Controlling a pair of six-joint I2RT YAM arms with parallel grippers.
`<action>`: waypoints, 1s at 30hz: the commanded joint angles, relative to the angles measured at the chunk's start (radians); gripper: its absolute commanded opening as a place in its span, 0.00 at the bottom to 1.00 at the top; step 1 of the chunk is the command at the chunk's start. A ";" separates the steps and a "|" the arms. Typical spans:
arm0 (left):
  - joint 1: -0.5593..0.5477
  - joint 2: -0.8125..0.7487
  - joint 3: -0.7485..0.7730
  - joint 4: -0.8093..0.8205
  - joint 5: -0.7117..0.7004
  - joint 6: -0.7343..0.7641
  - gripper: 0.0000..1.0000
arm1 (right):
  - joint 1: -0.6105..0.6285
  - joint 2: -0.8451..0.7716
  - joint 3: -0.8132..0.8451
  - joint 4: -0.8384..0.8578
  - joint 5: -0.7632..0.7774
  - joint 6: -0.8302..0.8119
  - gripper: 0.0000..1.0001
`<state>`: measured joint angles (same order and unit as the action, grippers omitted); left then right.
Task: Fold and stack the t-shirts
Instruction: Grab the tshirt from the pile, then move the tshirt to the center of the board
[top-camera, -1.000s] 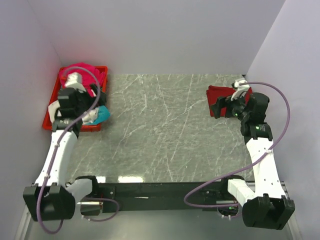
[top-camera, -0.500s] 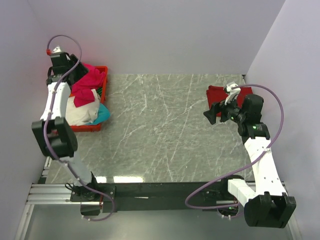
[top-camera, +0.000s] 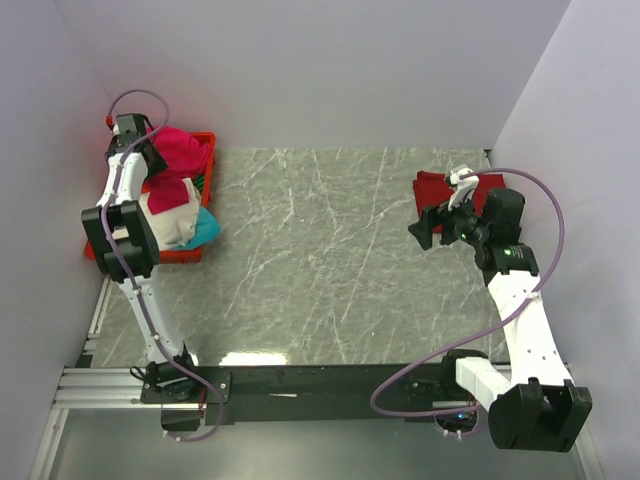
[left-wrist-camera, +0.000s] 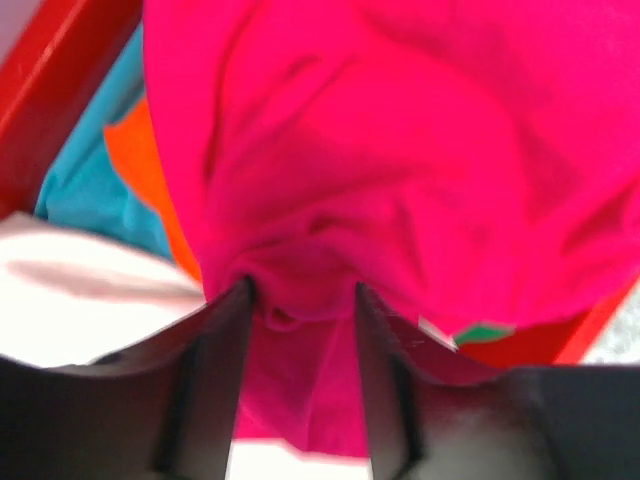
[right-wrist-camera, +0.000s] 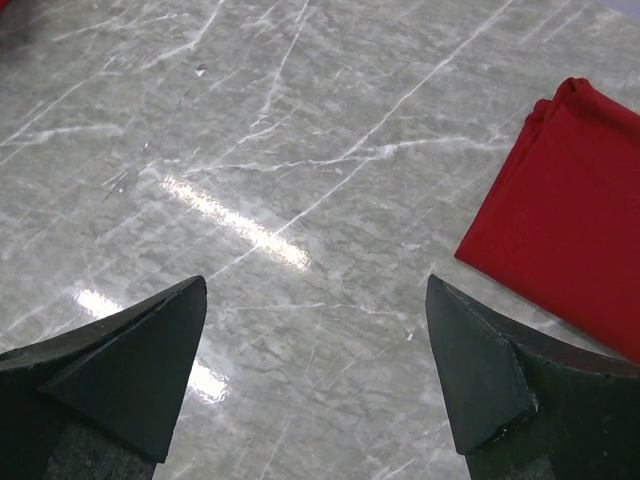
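Note:
A red tray (top-camera: 150, 257) at the far left holds a heap of t-shirts: bright pink-red (top-camera: 182, 148), white (top-camera: 165, 222) and teal (top-camera: 206, 229). My left gripper (top-camera: 152, 168) points down into the heap. In the left wrist view my left gripper (left-wrist-camera: 300, 290) is closing on a bunched fold of the pink-red t-shirt (left-wrist-camera: 400, 150), with teal (left-wrist-camera: 85, 185), orange (left-wrist-camera: 150, 170) and white (left-wrist-camera: 80, 290) cloth beside it. A folded darker red t-shirt (top-camera: 432, 186) (right-wrist-camera: 570, 200) lies flat at the far right. My right gripper (top-camera: 428, 226) (right-wrist-camera: 315, 285) hovers open, just left of it, over bare table.
Grey marble table (top-camera: 320, 250) with white walls on three sides. The tray rim (left-wrist-camera: 60, 90) runs close beside the left gripper. The tray sits against the left wall; the folded shirt lies near the right wall.
My left arm has swung its elbow down and forward, and its jaws have narrowed onto the pink-red cloth. My right gripper has drawn slightly left, off the folded red shirt, still open.

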<state>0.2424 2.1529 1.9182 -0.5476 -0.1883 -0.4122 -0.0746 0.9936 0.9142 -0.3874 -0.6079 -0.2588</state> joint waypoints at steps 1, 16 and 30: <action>0.000 0.053 0.106 -0.038 -0.053 0.050 0.45 | 0.001 -0.009 0.002 0.004 0.013 -0.008 0.96; -0.017 -0.428 0.108 0.207 0.130 -0.033 0.00 | -0.005 -0.019 0.003 0.008 0.002 0.032 0.95; -0.228 -0.625 0.300 0.376 0.415 -0.129 0.00 | -0.022 -0.013 0.000 0.008 0.008 0.026 0.95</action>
<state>0.0708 1.5536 2.1960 -0.2668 0.1452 -0.5175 -0.0879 0.9932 0.9138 -0.3901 -0.6022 -0.2329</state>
